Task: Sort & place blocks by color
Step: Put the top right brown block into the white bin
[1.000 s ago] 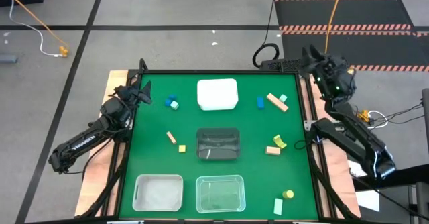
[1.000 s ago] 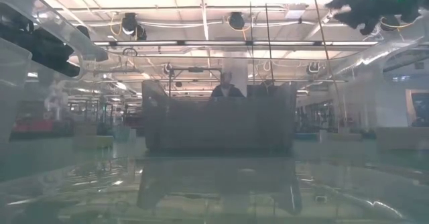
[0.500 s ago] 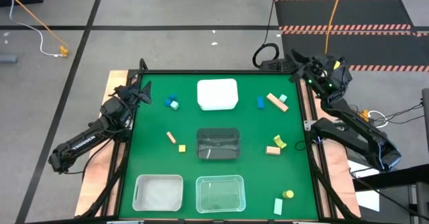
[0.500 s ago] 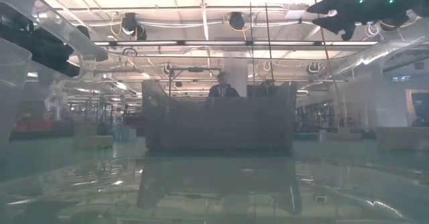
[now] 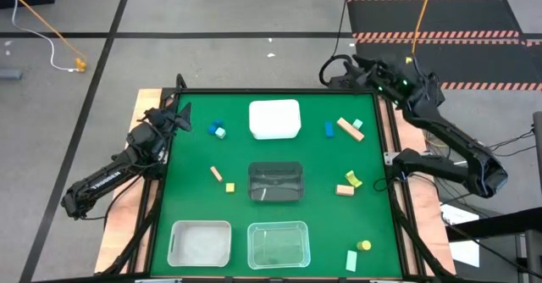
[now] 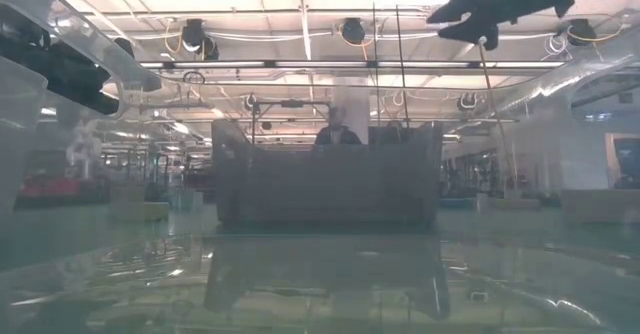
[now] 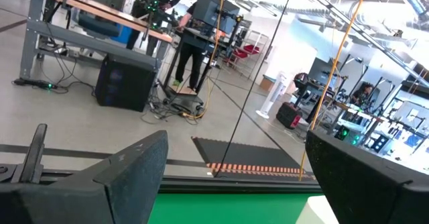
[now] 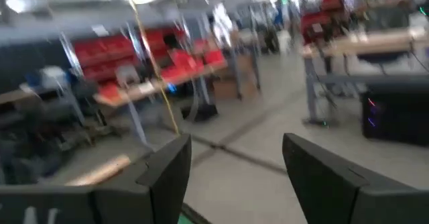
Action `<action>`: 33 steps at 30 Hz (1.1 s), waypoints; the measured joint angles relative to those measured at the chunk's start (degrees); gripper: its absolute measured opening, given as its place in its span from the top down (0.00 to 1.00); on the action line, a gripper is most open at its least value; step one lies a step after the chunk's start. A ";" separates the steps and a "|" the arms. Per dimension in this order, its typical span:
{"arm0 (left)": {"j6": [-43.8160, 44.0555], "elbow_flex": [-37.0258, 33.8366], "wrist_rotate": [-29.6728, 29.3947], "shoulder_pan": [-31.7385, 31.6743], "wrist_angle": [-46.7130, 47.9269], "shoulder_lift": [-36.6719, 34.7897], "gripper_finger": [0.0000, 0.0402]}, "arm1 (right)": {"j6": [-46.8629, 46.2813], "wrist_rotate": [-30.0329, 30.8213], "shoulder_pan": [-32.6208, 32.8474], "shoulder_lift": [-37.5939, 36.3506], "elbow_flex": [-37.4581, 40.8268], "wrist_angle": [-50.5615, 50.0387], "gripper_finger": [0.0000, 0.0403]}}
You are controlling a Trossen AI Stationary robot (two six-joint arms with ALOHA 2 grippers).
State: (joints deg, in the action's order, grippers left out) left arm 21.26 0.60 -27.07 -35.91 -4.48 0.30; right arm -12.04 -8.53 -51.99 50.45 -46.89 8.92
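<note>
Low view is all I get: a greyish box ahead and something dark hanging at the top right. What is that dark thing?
Observer: That is the right gripper, above the table's far right corner, fingers apart and empty.
Operator: Is there anything for it to pick up?
Observer: Yes. Small blocks lie scattered on the green table. Nearest that arm are a blue block and a tan bar.
Operator: And the other arm?
Observer: The left gripper waits at the table's left edge, also open.
</note>
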 joint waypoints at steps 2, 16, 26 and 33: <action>0.00 0.00 0.00 -0.01 -0.01 0.00 0.12 | 0.75 1.91 0.09 1.97 -2.44 -5.90 0.44; 0.00 0.00 0.00 0.01 -0.03 0.00 0.12 | -10.28 14.74 3.55 14.85 -8.03 -36.27 0.44; 0.00 0.00 0.00 0.01 -0.05 0.00 0.13 | -16.79 14.75 4.17 23.09 -8.03 -47.59 0.44; 0.00 0.00 0.00 0.01 -0.05 0.00 0.13 | -13.19 14.74 5.84 28.17 -8.03 -49.15 0.44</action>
State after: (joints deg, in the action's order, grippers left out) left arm 21.26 0.60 -27.07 -35.90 -4.53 0.30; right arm -25.23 6.22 -46.15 78.62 -54.92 -40.23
